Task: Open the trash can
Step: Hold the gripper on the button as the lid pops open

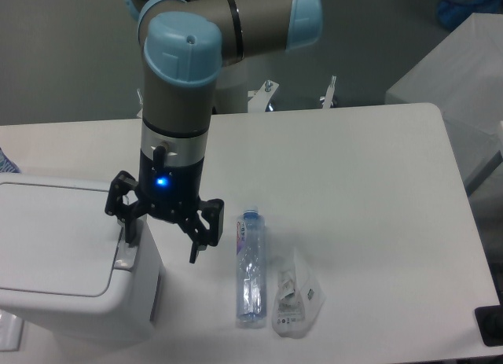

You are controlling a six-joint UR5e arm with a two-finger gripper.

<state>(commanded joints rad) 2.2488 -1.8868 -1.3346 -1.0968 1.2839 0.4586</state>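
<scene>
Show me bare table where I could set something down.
The far right of the table, beyond the bottle and the wrapper, is bare. It is crowded on the left, where the hand straddles the trash can edge.

View: one fixed camera, high, facing the arm [185, 89] across the table [346, 175].
Range: close.
Cropped: trash can [71, 262] at left edge.

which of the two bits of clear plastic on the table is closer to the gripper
The clear plastic bottle with the blue cap, lying on its side just right of the open gripper. The crumpled clear plastic wrapper lies farther right, beyond the bottle.
</scene>
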